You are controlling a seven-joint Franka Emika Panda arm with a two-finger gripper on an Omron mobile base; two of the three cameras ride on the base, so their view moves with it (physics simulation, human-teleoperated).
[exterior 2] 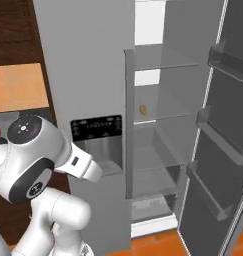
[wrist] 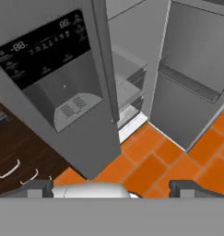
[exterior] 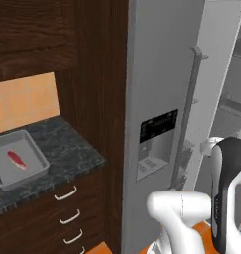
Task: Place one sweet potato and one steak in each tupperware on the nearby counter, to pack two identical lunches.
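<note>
One tupperware [exterior: 34, 147], a pale grey tray, sits on the dark counter at the left, and a red steak [exterior: 17, 159] lies flat inside it. A small tan sweet potato [exterior 2: 142, 110] rests on a middle shelf inside the open fridge. In the hand view my gripper [wrist: 112, 188] is open with nothing between its fingertips [wrist: 39, 187]. It hangs low in front of the fridge, aimed down at the dispenser door, the lower shelves and the orange floor, far from both the tray and the sweet potato.
The fridge's left door with its dispenser panel [exterior: 158, 126] is closed. The right door [exterior 2: 218, 150], lined with bins, stands wide open. Dark wood drawers [exterior: 67, 208] sit under the granite counter [exterior: 67, 144]. My arm [exterior 2: 38, 160] is folded close to the base.
</note>
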